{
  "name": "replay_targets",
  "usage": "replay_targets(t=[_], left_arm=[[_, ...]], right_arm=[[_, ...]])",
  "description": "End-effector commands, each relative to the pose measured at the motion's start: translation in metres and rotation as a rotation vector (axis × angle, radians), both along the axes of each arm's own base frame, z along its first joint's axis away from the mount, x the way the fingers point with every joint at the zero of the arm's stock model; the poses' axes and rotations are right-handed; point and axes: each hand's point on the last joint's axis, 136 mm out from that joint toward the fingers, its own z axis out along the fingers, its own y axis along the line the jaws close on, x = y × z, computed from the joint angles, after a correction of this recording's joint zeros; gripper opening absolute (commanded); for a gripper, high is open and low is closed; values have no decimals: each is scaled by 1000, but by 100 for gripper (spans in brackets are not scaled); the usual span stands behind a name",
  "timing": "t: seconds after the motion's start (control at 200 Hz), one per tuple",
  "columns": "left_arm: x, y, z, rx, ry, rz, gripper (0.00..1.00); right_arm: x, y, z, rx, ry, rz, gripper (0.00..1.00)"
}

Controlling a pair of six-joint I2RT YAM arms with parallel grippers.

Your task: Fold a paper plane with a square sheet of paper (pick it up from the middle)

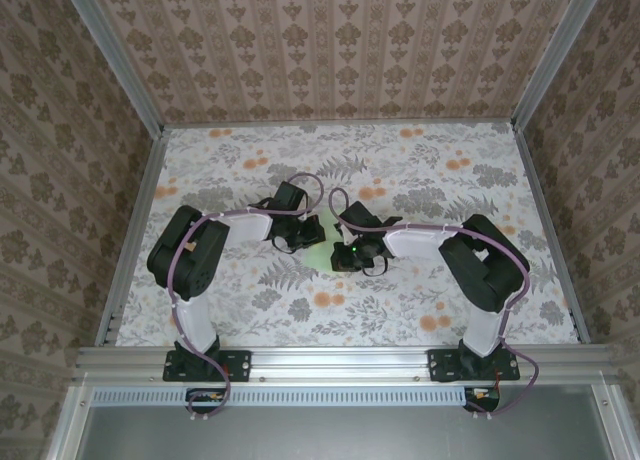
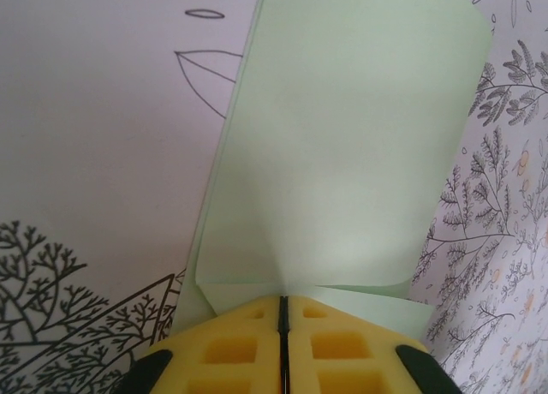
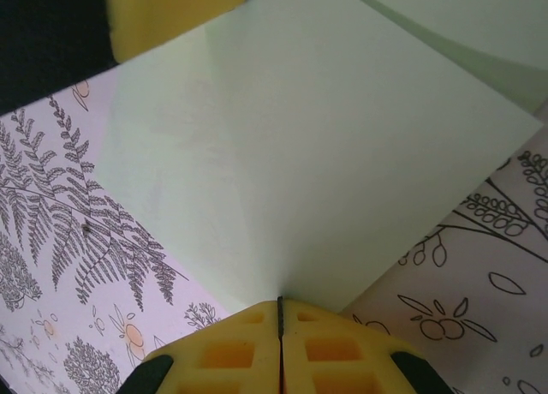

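Brown damask-patterned walls (image 1: pixel 340 50) close off three sides of the worktop (image 1: pixel 430 315), whose pale surface is printed with grey ferns and orange blossoms. Along its near edge runs an aluminium rail (image 1: pixel 340 360) that carries both bases. From there the left arm (image 1: pixel 190 260) and the right arm (image 1: pixel 487 270) rise, bend at the elbow and reach inward until their wrists almost meet over the middle. Between them is the square sheet of paper (image 1: pixel 321 254), pale green and plain, with a small patch of it visible in the overhead view. From the left wrist it stretches away from the camera, with a folded layer along its near edge and the printed surface beyond on either side. From the right wrist it is a broad flat face narrowing to a corner. The left claw (image 2: pixel 281 325) has its yellow pads pressed tight together, with the paper's near edge nipped in the seam. The right claw (image 3: pixel 280 321) is likewise closed, its pads meeting on that corner of the paper
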Motion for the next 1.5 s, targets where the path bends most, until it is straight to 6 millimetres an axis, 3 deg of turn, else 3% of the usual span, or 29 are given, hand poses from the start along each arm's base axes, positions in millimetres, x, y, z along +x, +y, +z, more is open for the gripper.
replay_targets(t=[0.0, 0.12, 0.215, 0.6, 0.815, 0.99, 1.17, 1.495], left_arm=[[-14, 6, 2, 10, 10, -31, 16], [-17, -3, 26, -95, -43, -24, 21], [-26, -6, 31, -118, -39, -25, 21], [-58, -16, 4, -110, 53, -23, 8], [-60, -24, -2, -152, 80, -26, 8], [-61, -14, -18, -83, 106, 4, 8], [-54, 6, -31, -20, 108, 65, 7], [-12, 18, -23, -16, 20, 95, 11]], right_arm=[[-8, -15, -16, -67, 43, -31, 7], [-9, -16, -18, -73, 47, -44, 5], [-9, -17, -20, -77, 53, -47, 3], [-9, -16, -22, -83, 67, -57, 1], [-12, -17, -25, -85, 83, -55, 2], [-16, -21, -29, -104, 95, -51, 1], [-26, -33, -41, -165, 127, -32, 2], [-53, -61, -70, -283, 214, -8, 2]])
